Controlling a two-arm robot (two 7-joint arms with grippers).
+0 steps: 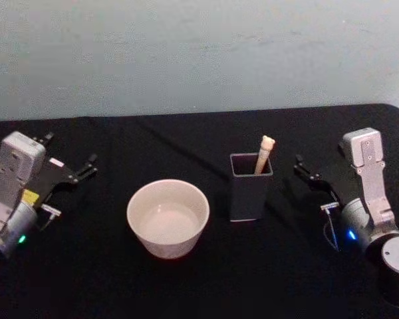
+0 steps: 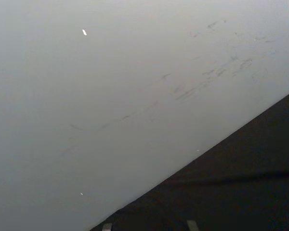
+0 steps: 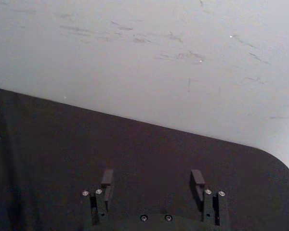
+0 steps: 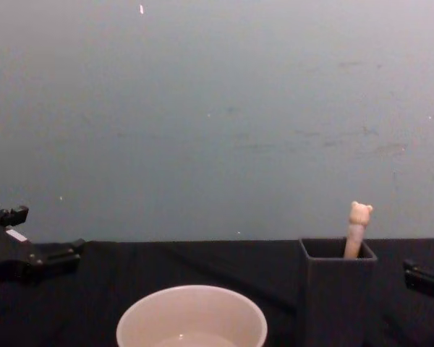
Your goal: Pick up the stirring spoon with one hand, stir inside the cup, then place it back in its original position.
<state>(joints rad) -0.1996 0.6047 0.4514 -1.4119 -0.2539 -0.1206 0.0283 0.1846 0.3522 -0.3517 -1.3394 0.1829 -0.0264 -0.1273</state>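
**Operator:** From the head view, I see the stirring spoon (image 1: 264,153) standing in the dark holder box (image 1: 251,189), bear head up and leaning toward the box's right wall. The cup (image 1: 167,217) sits just left of the box on the black table (image 1: 186,139). My right gripper (image 1: 306,169) hovers right of the box, near it; the left gripper (image 1: 72,163) is parked well to the cup's left, fingers spread.

**Observer:** And the wrist cameras?

**Operator:** The left wrist view gives me wall and table edge, nothing useful. In the right wrist view I see my two fingers (image 3: 197,179) apart, nothing between them, and a sliver of the spoon's top at the frame edge.

**Observer:** Chest view?

**Operator:** The bear head (image 4: 359,214) pokes clear above the box rim (image 4: 338,249); there is not much handle showing. The right gripper's tip (image 4: 422,278) is just beside the box.

**Observer:** So how would you take it?

**Operator:** I reckon the right arm is best. I'd come in above the rim, close on the handle below the bear head, and lift straight up so the box doesn't tip.
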